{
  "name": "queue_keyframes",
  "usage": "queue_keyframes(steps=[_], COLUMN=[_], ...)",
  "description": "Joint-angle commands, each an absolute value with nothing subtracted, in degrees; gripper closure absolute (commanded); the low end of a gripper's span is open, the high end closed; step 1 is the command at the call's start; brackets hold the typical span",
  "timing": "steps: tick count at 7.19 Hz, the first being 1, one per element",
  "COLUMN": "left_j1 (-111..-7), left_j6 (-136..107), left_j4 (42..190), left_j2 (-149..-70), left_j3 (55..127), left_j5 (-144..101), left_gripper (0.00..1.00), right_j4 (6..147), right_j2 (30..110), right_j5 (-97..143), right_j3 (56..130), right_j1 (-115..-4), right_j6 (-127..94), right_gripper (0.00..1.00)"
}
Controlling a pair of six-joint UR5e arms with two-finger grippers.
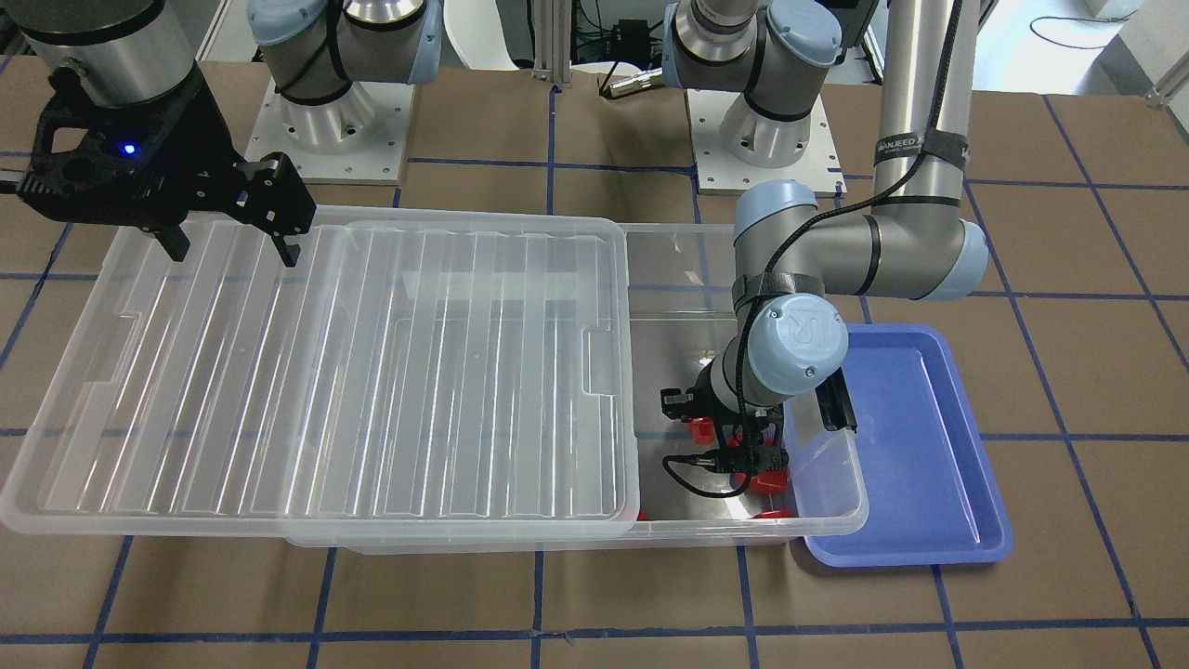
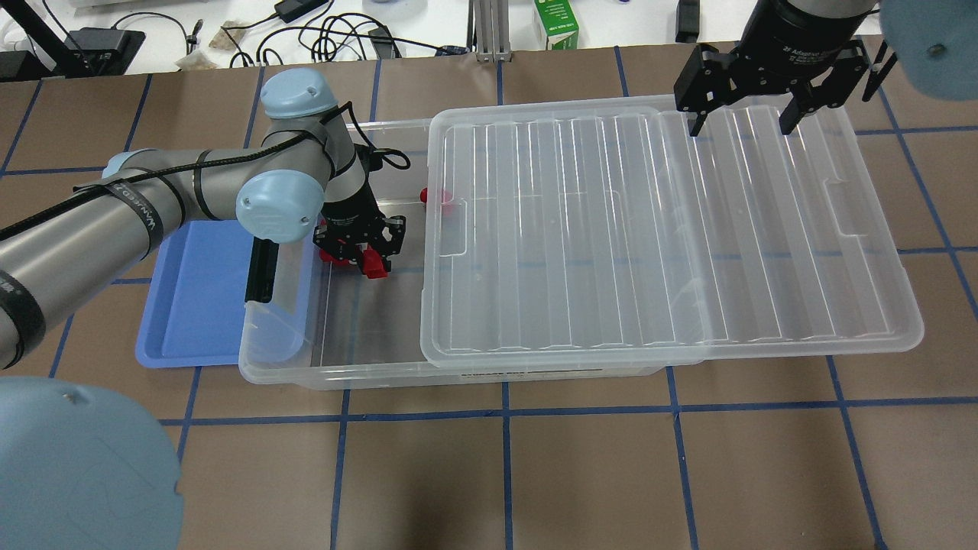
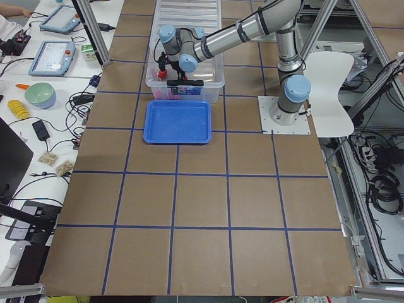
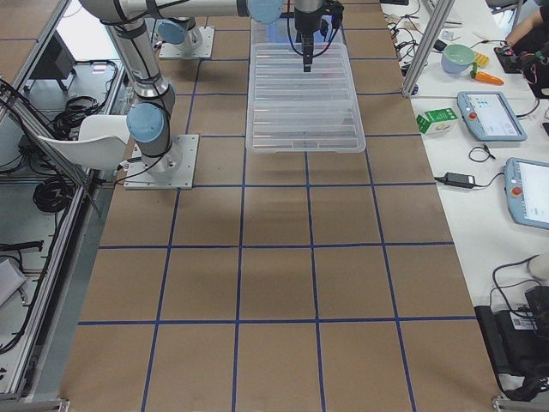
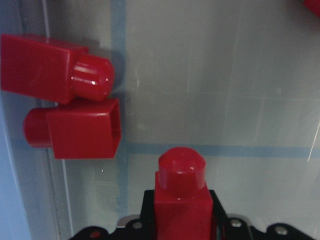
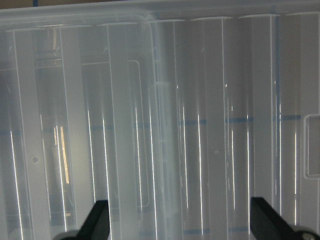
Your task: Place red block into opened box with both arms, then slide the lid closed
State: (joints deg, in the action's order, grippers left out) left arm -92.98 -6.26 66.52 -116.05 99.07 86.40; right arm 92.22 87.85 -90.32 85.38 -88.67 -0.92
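Inside clear box [image 2: 344,376] | left gripper [image 2: 365,252] clamps glossy round-stubbed red block [image 5: 180,200]

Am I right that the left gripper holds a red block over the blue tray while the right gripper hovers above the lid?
No: the left gripper holds the red block inside the box, not over the blue tray, as the overhead exterior view shows.

At least four small bright red plastic blocks: one red block [image 5: 180,200] at the bottom of the left wrist view, a second block [image 5: 50,65], a third block [image 5: 82,129], and the corner of a fourth block [image 5: 312,5]. One large clear plastic box [image 2: 367,374]. One clear ribbed plastic lid [image 2: 649,229]. One shallow blue plastic tray [image 2: 191,305]. Two silver jointed arms, the left arm [image 2: 153,195] and the right arm [image 1: 111,46]. Two black two-finger end effectors, the left end effector [image 2: 368,258] and the right end effector [image 2: 741,122].
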Motion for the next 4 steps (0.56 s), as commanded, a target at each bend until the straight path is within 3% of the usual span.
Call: queue_keyframes(steps=[1,3,4], left_j1=[-93.0,-93.4,-93.4], left_j6=[-6.7,-6.9,-6.9], left_j4=[64.9,65.0,65.0], left_j2=[-117.8,-117.7,-117.5], left_j3=[99.1,99.1,99.1], left_j5=[86.4,86.3,86.3], left_gripper=[0.9,0.09,0.0], right_j4=[92.3,92.3,92.3], right_j2=[87.8,87.8,87.8], right_j5=[-90.5,-90.6,-90.6], right_j3=[85.3,85.3,85.3], right_j1=[-88.2,-88.2,-88.2], right_j6=[-0.5,-0.6,-0.6], right_gripper=[0.0,0.0,0.0])
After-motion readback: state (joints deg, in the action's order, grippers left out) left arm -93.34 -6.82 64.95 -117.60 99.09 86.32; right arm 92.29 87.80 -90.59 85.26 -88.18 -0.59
